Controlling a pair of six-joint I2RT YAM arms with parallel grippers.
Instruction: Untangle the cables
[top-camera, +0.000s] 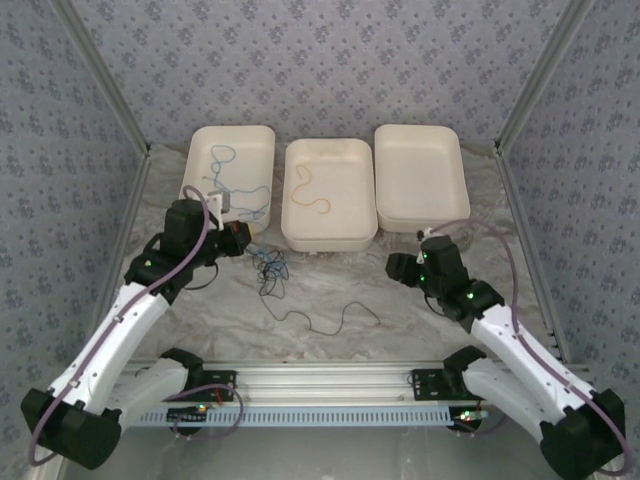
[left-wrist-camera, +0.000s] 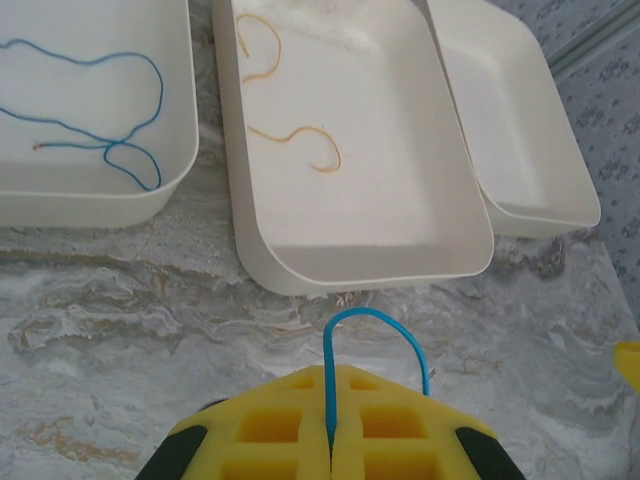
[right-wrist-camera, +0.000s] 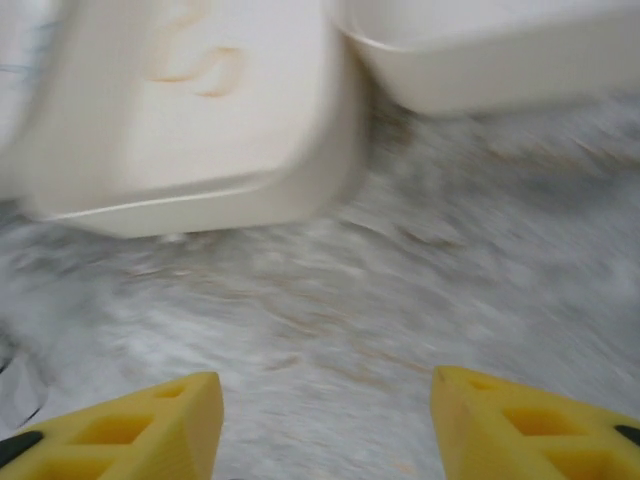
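Left gripper (left-wrist-camera: 330, 400) pinches a blue cable (left-wrist-camera: 372, 318); my right gripper (right-wrist-camera: 325, 410) gapes, holding nothing. Two sorted cables (top-camera: 308, 192) lie at twelve o'clock; tangle (top-camera: 270, 268) awaits.

Tabletop (top-camera: 400, 310) looks like a marble-print sheet, smooth with a soft sheen. The three trays (top-camera: 421, 180) are cream plastic, matt and smooth. Fingers on the left hand (left-wrist-camera: 330, 378) and right hand (right-wrist-camera: 325, 388) are yellow moulded plastic, matt, with hollow pockets. Blue cable (left-wrist-camera: 362, 312) has a slick, shiny plastic jacket, while the tan cable (left-wrist-camera: 330, 135) looks duller. Rail (top-camera: 320, 378) up front is ribbed bare metal, arm shells (top-camera: 130, 320) are glossy white plastic, and the walls (top-camera: 330, 60) are a matt printed covering.
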